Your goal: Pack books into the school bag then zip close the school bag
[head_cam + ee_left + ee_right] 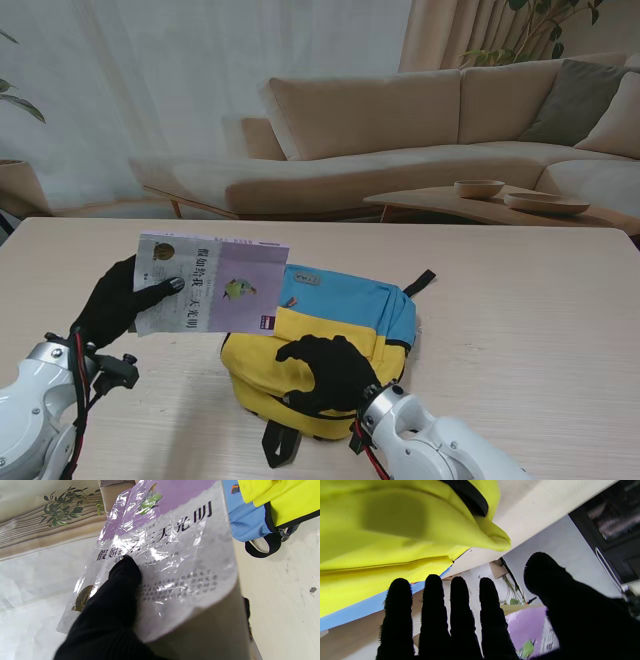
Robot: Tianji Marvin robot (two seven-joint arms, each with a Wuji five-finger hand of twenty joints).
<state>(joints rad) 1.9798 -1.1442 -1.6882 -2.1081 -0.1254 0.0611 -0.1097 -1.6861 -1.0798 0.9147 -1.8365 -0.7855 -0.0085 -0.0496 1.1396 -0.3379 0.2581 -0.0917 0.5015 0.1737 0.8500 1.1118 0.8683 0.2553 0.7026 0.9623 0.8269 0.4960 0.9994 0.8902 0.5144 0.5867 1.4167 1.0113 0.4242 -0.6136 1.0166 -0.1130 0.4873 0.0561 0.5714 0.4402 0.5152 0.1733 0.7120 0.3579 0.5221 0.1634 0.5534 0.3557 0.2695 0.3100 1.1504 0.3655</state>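
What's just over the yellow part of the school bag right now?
The right hand is held open just over the school bag, fingers curved. Whatever is inside the bag is hidden.

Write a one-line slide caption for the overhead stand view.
Left hand holds a book beside the yellow-and-blue school bag, while the right hand is held open just over the bag's yellow front.

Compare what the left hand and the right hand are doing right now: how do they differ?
The left hand is shut on the book, thumb across its cover, holding it raised beside the school bag; the right hand holds nothing. The left hand is clear of the bag; the right hand is just over its yellow front, fingers curved and apart. Both wear black gloves.
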